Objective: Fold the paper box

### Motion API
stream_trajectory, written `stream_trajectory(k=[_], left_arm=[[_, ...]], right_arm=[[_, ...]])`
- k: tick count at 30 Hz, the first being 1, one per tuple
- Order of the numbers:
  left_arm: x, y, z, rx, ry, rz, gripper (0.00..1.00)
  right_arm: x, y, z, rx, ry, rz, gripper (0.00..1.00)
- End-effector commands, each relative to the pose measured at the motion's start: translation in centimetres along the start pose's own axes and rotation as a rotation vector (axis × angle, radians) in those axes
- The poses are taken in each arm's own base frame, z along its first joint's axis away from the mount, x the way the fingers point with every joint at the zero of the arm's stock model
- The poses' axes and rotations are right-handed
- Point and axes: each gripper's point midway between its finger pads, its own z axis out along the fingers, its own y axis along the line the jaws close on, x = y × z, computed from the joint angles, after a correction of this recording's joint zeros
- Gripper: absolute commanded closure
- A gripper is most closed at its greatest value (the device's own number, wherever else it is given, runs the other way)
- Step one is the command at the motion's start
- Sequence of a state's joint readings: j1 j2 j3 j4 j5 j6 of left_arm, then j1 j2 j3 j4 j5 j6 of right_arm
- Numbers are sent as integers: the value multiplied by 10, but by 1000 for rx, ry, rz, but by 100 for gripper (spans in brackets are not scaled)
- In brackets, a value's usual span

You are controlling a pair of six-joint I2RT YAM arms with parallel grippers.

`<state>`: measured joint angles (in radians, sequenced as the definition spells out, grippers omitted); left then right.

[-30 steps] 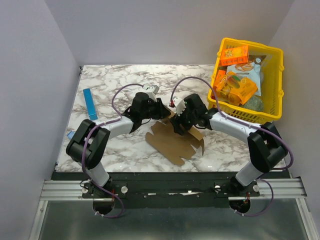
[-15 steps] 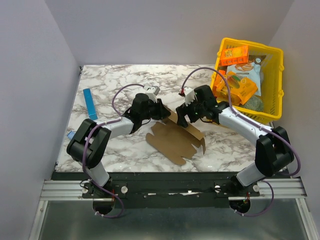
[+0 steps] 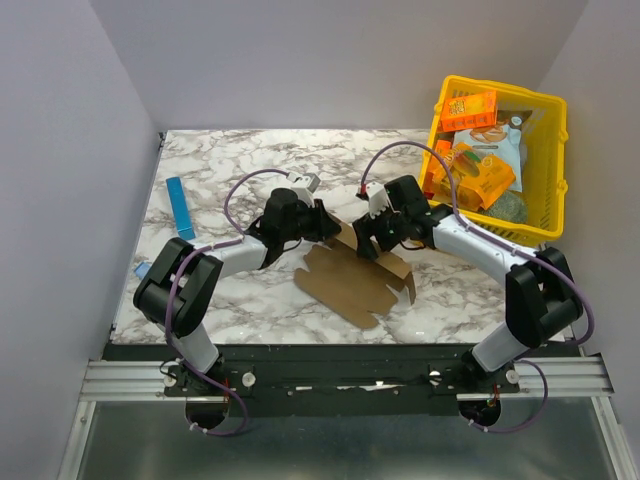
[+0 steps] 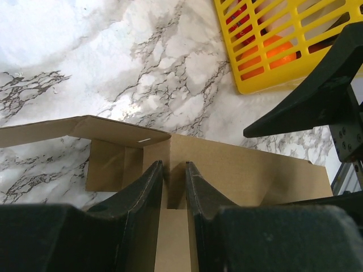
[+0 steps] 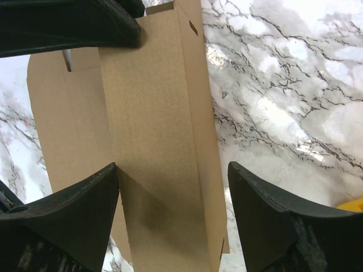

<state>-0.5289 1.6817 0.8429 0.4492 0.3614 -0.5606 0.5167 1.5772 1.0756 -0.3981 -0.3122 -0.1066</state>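
Observation:
The paper box (image 3: 352, 285) is a flat brown die-cut sheet lying on the marble table between my two arms. Its far end is partly raised. My left gripper (image 3: 333, 228) is at the sheet's far left flap. In the left wrist view its jaws (image 4: 174, 165) stand nearly together with a raised cardboard flap (image 4: 170, 153) between them. My right gripper (image 3: 370, 245) is open over the sheet's far right part. In the right wrist view its wide-spread jaws (image 5: 173, 170) straddle a long cardboard panel (image 5: 153, 113) without closing on it.
A yellow basket (image 3: 553, 130) with orange snack boxes and bags stands at the far right; its wall shows in the left wrist view (image 4: 266, 79). A slim blue bar (image 3: 181, 208) lies at the left. A small blue object (image 3: 141, 269) sits at the table's left edge.
My right gripper pulled back from the sheet toward the far right, then came down a little onto its far right part. The sheet shifted slightly. My left gripper stayed put.

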Motion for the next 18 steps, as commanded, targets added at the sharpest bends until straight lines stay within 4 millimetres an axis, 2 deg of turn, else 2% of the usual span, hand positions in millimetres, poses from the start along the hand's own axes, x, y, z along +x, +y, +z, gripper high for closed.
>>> stream_trajectory(k=[1,4,8,11,13,15,18], left_arm=[[15,12,1,-38,32,15,69],[15,11,1,-37,33,12,69],[15,10,1,-32,33,9,70],[10,7,0,-28,23,6,69],[7,4,-1,-22,18,-1,67],[4,2,-2,-20,12,-3,63],[-4,1,-7,-39,-1,-15,42]], right_arm=[[16,-8,5,28,54,-8,19],[17,-12,6,41,58,-18,25],[20,-13,8,45,65,-36,40],[23,-14,10,46,68,-51,46],[25,-16,11,49,70,-63,46],[28,-16,12,50,73,-68,47],[29,-16,13,46,70,-78,48]])
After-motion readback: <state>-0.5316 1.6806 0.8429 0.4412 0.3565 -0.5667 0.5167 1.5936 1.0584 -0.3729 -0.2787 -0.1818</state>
